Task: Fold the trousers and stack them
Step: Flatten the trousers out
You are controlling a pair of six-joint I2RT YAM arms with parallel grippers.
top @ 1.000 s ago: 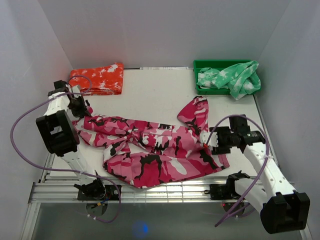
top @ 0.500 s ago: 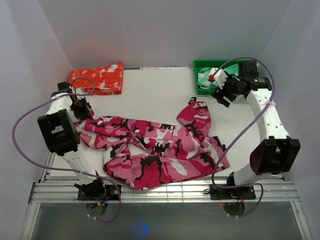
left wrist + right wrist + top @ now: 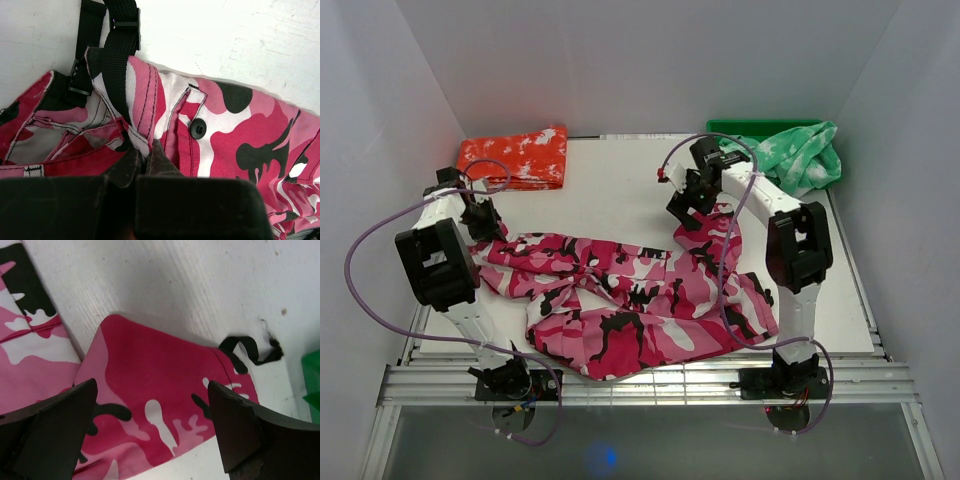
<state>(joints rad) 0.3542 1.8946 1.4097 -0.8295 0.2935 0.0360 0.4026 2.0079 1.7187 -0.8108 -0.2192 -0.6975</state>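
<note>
Pink-magenta camouflage cloth with black and white patches: trousers [image 3: 640,295], lying crumpled across the middle of the counter [image 3: 610,195], waist end to the left, one leg end bent up toward the far right. Bunched and twisted near the middle, broader and flatter along the near edge.

At the waist end, left hand [image 3: 485,222] clenched on the trousers. From the left wrist, left hand [image 3: 142,160] pinched tight on a fold of the waistband, fingertips pressed together with cloth between them. Just beyond the pinch, a black webbing strap [image 3: 117,45] with buckles running up off the waistband onto the bare counter, and a black button [image 3: 198,128] on a pink flap to the right.

At the far leg end, right hand [image 3: 688,205] released, spread wide and holding nothing. From the right wrist, right hand [image 3: 150,430] straddling the rounded cuff of the trousers [image 3: 165,390], one finger on either side. Touching the cloth or just over it: cannot tell. Beside the cuff, a small black loop [image 3: 245,350] resting on the white counter.

Farther out, an orange-red garment [image 3: 515,158] with white splotches folded at the far left corner, well apart from the trousers. At the far right, a green garment [image 3: 800,155] with white splotches draped over a green bin [image 3: 740,128], near the right arm. Purple cable [image 3: 360,290] looping wide around the left arm.
</note>
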